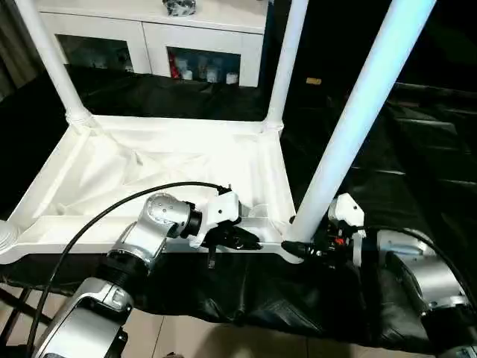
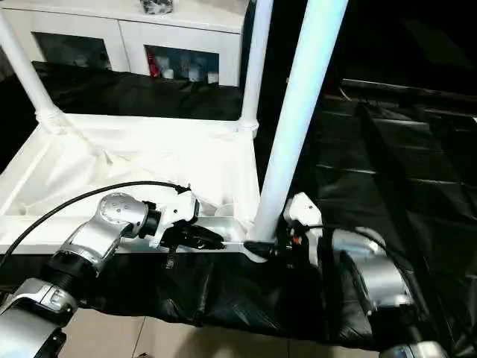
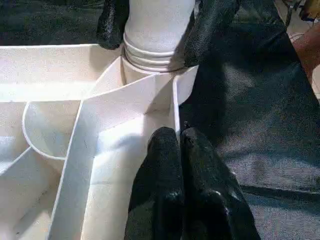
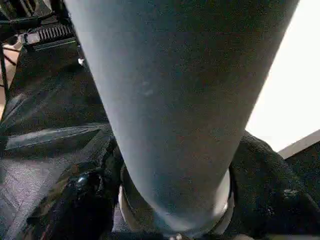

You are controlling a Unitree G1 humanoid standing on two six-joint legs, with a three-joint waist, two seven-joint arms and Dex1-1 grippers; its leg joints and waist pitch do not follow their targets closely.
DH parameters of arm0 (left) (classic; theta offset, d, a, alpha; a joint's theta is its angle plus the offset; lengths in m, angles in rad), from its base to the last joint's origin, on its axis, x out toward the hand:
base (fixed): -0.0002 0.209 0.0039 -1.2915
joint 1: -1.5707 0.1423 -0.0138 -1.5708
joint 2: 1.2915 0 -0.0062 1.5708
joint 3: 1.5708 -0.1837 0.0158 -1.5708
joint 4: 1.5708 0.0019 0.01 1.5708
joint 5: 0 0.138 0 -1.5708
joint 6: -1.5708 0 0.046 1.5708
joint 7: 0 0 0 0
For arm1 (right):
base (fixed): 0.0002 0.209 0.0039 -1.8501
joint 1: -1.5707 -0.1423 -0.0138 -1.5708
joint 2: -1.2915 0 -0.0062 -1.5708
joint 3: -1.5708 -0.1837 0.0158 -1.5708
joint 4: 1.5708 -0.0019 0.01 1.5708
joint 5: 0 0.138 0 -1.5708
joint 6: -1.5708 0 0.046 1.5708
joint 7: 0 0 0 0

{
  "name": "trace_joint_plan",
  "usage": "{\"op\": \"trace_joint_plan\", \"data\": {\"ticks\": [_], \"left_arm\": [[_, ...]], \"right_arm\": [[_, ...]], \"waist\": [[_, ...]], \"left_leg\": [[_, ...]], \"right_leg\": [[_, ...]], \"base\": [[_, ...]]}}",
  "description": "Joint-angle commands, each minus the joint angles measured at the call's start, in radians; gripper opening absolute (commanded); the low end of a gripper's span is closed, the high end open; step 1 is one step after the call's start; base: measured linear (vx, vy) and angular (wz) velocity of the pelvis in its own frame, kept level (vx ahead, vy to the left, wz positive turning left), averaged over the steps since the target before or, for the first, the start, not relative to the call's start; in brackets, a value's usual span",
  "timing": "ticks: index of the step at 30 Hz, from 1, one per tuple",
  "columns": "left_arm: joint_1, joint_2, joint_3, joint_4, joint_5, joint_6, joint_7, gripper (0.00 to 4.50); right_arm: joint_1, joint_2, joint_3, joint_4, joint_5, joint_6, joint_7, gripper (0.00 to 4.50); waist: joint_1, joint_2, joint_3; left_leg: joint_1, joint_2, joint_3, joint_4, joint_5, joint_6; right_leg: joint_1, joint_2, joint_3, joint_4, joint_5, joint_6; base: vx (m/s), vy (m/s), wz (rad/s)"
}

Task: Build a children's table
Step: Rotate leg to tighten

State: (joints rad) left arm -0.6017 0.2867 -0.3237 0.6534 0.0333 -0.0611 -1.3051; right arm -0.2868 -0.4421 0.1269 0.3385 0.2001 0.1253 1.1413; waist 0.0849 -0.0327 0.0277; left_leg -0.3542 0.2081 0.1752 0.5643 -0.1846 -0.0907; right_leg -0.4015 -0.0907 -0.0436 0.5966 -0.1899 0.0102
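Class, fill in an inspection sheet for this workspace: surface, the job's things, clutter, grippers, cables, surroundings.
Surface: black sheet under the work.
Job's things: white table top lies underside up; four legs stand in corner sockets, the far left leg, the far right leg, the near left leg and the near right leg.
Clutter: nothing seen.
Grippers: left gripper shut, at the top's near rim; right gripper closed around the near right leg's base.
Cables: black cable loops over the left arm.
Surroundings: white cabinet behind.

Home room: white glass-door cabinet, black floor sheet.
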Motion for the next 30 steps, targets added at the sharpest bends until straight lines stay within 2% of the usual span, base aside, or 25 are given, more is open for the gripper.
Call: {"op": "trace_joint_plan", "data": {"ticks": [1, 7, 10, 13, 15, 16, 17, 18, 19, 21, 24, 26, 27, 28, 30], "left_arm": [[-0.019, -0.003, -0.014, 0.019, 0.013, -0.008, -0.003, 0.0], [-0.01, 0.001, -0.016, 0.019, 0.008, -0.014, 0.001, 0.0], [-0.005, -0.001, -0.011, 0.02, 0.009, -0.011, 0.02, 0.0], [-0.005, -0.016, -0.01, 0.02, 0.018, 0.011, 0.059, 0.0], [-0.013, -0.062, -0.011, 0.032, 0.036, 0.046, 0.135, 0.0], [-0.014, -0.068, -0.012, 0.033, 0.038, 0.049, 0.144, 0.0], [-0.016, -0.088, -0.012, 0.037, 0.038, 0.06, 0.165, 0.0], [-0.019, -0.111, -0.013, 0.041, 0.04, 0.071, 0.188, 0.0], [-0.022, -0.133, -0.015, 0.047, 0.043, 0.081, 0.212, 0.0], [-0.031, -0.177, -0.021, 0.06, 0.05, 0.099, 0.256, 0.0], [-0.048, -0.229, -0.031, 0.081, 0.065, 0.115, 0.314, 0.0], [-0.059, -0.264, -0.038, 0.099, 0.078, 0.118, 0.36, 0.0], [-0.061, -0.276, -0.047, 0.102, 0.088, 0.114, 0.372, 0.0], [-0.061, -0.276, -0.047, 0.102, 0.088, 0.114, 0.372, 0.0], [-0.055, -0.281, -0.039, 0.095, 0.087, 0.123, 0.373, 0.0]], "right_arm": [[-0.009, 0.004, 0.025, 0.001, 0.004, -0.01, 0.035, 2.75], [0.011, 0.012, 0.036, -0.014, 0.01, -0.006, 0.038, 2.66], [0.037, 0.028, 0.03, -0.032, 0.023, 0.008, 0.014, 2.65], [0.055, 0.071, 0.007, -0.034, 0.024, 0.03, -0.073, 2.64], [0.052, 0.154, -0.029, 0.015, -0.01, 0.034, -0.256, 2.64], [0.05, 0.163, -0.033, 0.022, -0.016, 0.033, -0.278, 2.63], [0.043, 0.188, -0.041, 0.042, -0.026, 0.027, -0.328, 2.63], [0.033, 0.215, -0.049, 0.061, -0.036, 0.029, -0.384, 2.62], [0.019, 0.241, -0.059, 0.084, -0.046, 0.036, -0.445, 2.62], [-0.01, 0.291, -0.075, 0.119, -0.052, 0.049, -0.534, 2.62], [-0.047, 0.351, -0.084, 0.156, -0.065, 0.066, -0.633, 2.62], [-0.079, 0.396, -0.096, 0.186, -0.069, 0.065, -0.704, 2.62], [-0.095, 0.414, -0.089, 0.192, -0.081, 0.048, -0.728, 2.62], [-0.095, 0.414, -0.089, 0.192, -0.081, 0.048, -0.728, 2.62], [-0.102, 0.435, -0.091, 0.192, -0.084, 0.038, -0.738, 3.17]], "waist": [[0.0, -0.004, -0.047], [0.002, -0.004, -0.047], [0.003, -0.003, -0.047], [0.003, -0.003, -0.044], [-0.004, -0.003, -0.039], [-0.009, -0.005, -0.036], [-0.01, -0.002, -0.036], [-0.013, -0.002, -0.036], [-0.015, 0.001, -0.036], [-0.026, 0.001, -0.036], [-0.033, 0.004, -0.037], [-0.033, 0.003, -0.039], [-0.032, 0.007, -0.04], [-0.033, 0.006, -0.04], [-0.032, 0.005, -0.041]], "left_leg": [[0.003, 0.02, 0.008, -0.055, -0.178, 0.082], [0.004, 0.021, 0.008, -0.055, -0.185, 0.073], [0.002, 0.02, 0.007, -0.055, -0.182, 0.075], [0.004, 0.02, 0.007, -0.059, -0.203, 0.067], [0.002, 0.018, 0.003, -0.067, -0.257, 0.035], [-0.001, 0.017, 0.002, -0.071, -0.274, 0.023], [0.006, 0.016, 0.0, -0.072, -0.314, 0.004], [0.008, 0.016, -0.003, -0.073, -0.333, -0.003], [0.008, 0.017, -0.004, -0.074, -0.336, -0.009], [0.005, 0.014, -0.007, -0.077, -0.35, -0.018], [0.004, 0.013, -0.005, -0.075, -0.346, -0.011], [0.007, 0.011, -0.005, -0.074, -0.342, -0.013], [0.003, 0.012, -0.005, -0.075, -0.33, -0.013], [0.004, 0.012, -0.004, -0.074, -0.326, -0.011], [-0.001, 0.011, -0.003, -0.074, -0.302, -0.001]], "right_leg": [[0.052, -0.037, 0.028, -0.055, -0.056, -0.261], [0.052, -0.037, 0.028, -0.056, -0.074, -0.253], [0.053, -0.038, 0.028, -0.055, -0.064, -0.254], [0.05, -0.039, 0.028, -0.06, -0.107, -0.244], [0.047, -0.04, 0.029, -0.069, -0.214, -0.215], [0.046, -0.039, 0.028, -0.074, -0.265, -0.197], [0.039, -0.043, 0.028, -0.083, -0.36, -0.168], [0.037, -0.044, 0.03, -0.088, -0.401, -0.151], [0.035, -0.042, 0.031, -0.089, -0.4, -0.149], [0.036, -0.04, 0.028, -0.09, -0.401, -0.139], [0.034, -0.037, 0.03, -0.09, -0.357, -0.146], [0.033, -0.037, 0.029, -0.09, -0.354, -0.149], [0.036, -0.038, 0.03, -0.09, -0.334, -0.15], [0.036, -0.037, 0.03, -0.09, -0.32, -0.151], [0.042, -0.035, 0.03, -0.083, -0.257, -0.162]], "base": [[0.0, 0.0, 0.0], [0.0, 0.0, 0.0], [0.0, 0.0, 0.0], [0.0, 0.0, 0.0], [0.0, 0.0, 0.0], [0.0, 0.0, 0.0], [0.0, 0.0, 0.0], [0.0, 0.0, 0.0], [0.0, 0.0, 0.0], [0.0, 0.0, 0.0], [0.0, 0.0, 0.0], [0.0, 0.0, 0.0], [0.0, 0.0, 0.0], [0.0, 0.0, 0.0], [0.0, 0.0, 0.0]]}}
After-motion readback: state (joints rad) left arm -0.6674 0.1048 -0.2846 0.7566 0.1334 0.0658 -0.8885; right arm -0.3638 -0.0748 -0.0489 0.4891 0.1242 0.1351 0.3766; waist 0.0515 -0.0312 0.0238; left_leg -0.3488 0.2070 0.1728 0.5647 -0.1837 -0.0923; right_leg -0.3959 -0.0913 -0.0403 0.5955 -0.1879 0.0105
